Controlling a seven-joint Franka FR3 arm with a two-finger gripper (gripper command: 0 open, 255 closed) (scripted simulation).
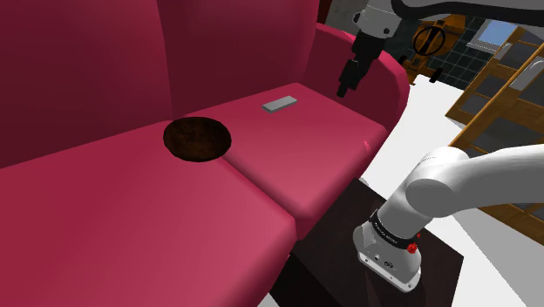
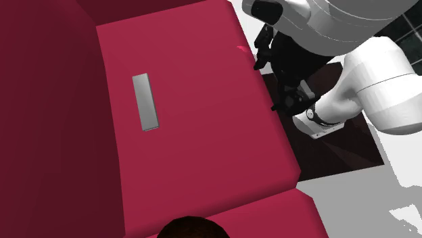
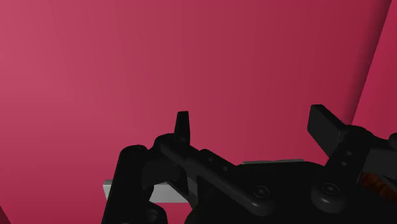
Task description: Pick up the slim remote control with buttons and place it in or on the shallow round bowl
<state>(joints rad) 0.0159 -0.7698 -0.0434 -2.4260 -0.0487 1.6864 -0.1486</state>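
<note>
While the white arm reaches up from its dark stand (image 1: 336,253) in front of the red sofa (image 1: 261,196), you are at the approach step, and nothing is held. Nearest on the seat, the shallow round bowl (image 1: 174,144), dark brown, sits on the seam between the two seat cushions. Farther along, on the cushion facing the stand, lies the slim remote control (image 1: 280,105). It is drawn plain grey, lies flat, close to the backrest and well apart from the bowl. Past it, the black gripper (image 1: 349,89) hovers above that cushion's front edge, toward the armrest corner. Its two fingers stand apart with nothing between them. In the wrist view, a strip of the remote's grey shows behind the hand.

Judging from this, your next move is to carry the gripper in toward the backrest. Then square the fingers across the remote's narrow width and come down low, since it lies flat. Nothing lies between gripper and remote, nor between remote and bowl. The backrest just behind the remote, and the armrest (image 1: 388,83) to one side, could crowd the hand. Farthest off, wooden shelving (image 1: 501,87) stands beyond the sofa.
</note>
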